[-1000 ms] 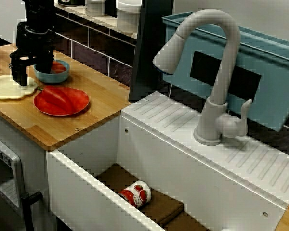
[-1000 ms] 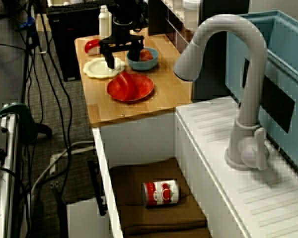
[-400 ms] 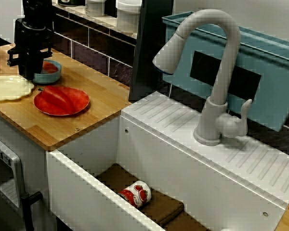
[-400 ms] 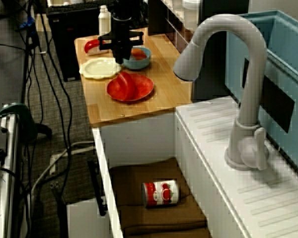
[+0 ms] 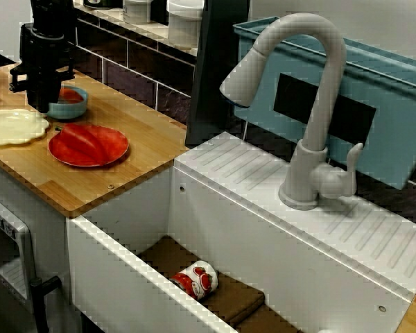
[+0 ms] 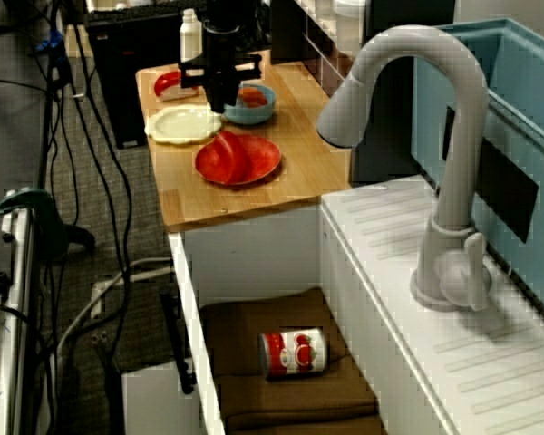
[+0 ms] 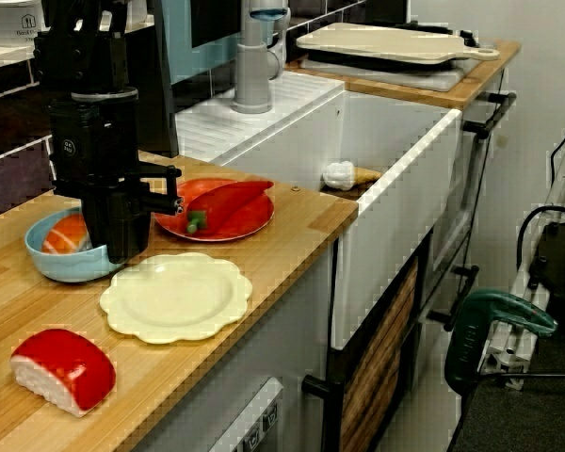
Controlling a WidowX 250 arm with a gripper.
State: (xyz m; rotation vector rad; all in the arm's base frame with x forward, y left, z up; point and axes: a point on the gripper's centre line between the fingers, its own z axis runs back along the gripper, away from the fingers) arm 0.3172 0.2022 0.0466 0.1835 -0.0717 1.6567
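Since 1 s ago the end effector has stayed between the cream plate and the blue bowl, where it stood w/ fingers spread. It has hardly moved, and the fingers are now drawn together. The blue bowl and the cream plate both sit a bit nearer the table's front edge than before.

Table: wood, meets the sink at one end.
Sink: grey faucet behind it. Inside, a brown mat w/ a red-and-white can lying on its side.
End effector: hangs upright and closed, tips down at the bowl's rim on the side facing the table's front edge. The rim is pinched btwn them.
Red plate: mid-table, nearest the sink end, w/ a red pepper lying on it.
Cream plate: near the front edge, just beside the bowl.
Blue bowl: near the back edge, w/ an orange food piece inside.
Red-and-white food piece: by the front edge, farthest from the sink.
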